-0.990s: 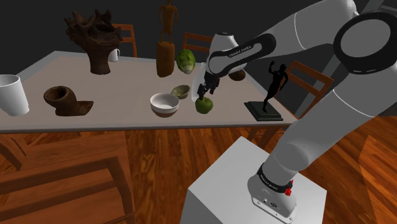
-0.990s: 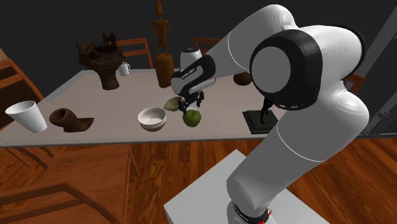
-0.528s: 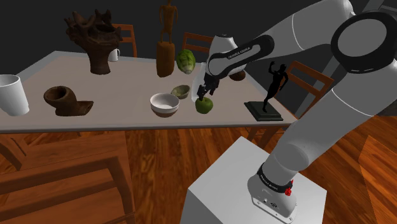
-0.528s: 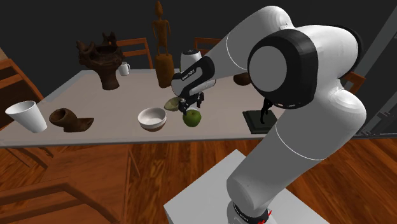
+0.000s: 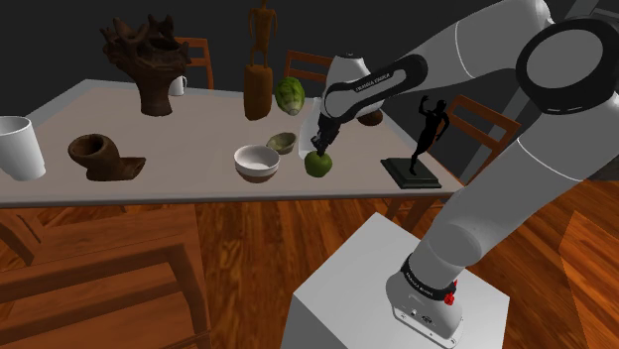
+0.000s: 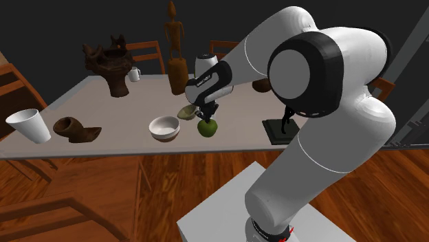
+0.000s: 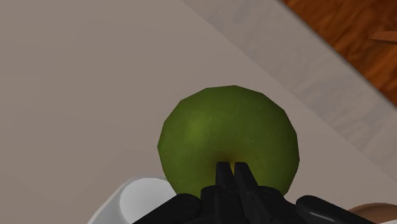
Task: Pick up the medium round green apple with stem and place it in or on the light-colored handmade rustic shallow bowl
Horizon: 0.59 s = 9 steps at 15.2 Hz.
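Note:
The green apple (image 5: 317, 165) (image 6: 207, 126) (image 7: 229, 137) sits on the pale table (image 5: 179, 139) near its front edge. My black gripper (image 5: 319, 149) (image 6: 206, 115) (image 7: 232, 172) comes down on top of it, fingers pinched together at the hollow where the stem grows; the stem itself is hidden between them. The light bowl (image 5: 257, 162) (image 6: 165, 128), white with a brown foot, stands a short way off on the shoulder view's left of the apple. Its rim (image 7: 137, 197) shows beside the fingers in the wrist view.
A small olive dish (image 5: 282, 142) lies just behind the apple. A dark figurine on a plinth (image 5: 422, 149) stands toward the shoulder view's right. Further left are a brown shoe-like pot (image 5: 102, 156), a white cup (image 5: 18, 147) and a carved brown vase (image 5: 151, 61); a wooden statue (image 5: 259, 69) stands behind.
The fingers stood apart over the apple one second ago; now they have closed together at its top. The arm has sunk slightly; the apple has not moved.

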### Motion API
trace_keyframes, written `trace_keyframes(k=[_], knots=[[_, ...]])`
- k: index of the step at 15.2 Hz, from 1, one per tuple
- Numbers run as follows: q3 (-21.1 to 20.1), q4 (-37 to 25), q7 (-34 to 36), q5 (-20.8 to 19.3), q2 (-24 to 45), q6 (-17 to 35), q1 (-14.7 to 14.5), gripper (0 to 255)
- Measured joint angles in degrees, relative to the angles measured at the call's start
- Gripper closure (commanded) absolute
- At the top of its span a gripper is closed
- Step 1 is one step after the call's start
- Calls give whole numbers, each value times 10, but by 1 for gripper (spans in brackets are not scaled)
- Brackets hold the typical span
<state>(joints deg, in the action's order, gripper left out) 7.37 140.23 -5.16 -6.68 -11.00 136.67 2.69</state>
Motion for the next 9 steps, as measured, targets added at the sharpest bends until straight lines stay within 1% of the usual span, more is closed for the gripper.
trace_keyframes(k=[4, 9], knots=[[0, -2, 0, 0, -2, -4, 0, 255], [-1, -21, -2, 1, -20, -41, 0, 255]])
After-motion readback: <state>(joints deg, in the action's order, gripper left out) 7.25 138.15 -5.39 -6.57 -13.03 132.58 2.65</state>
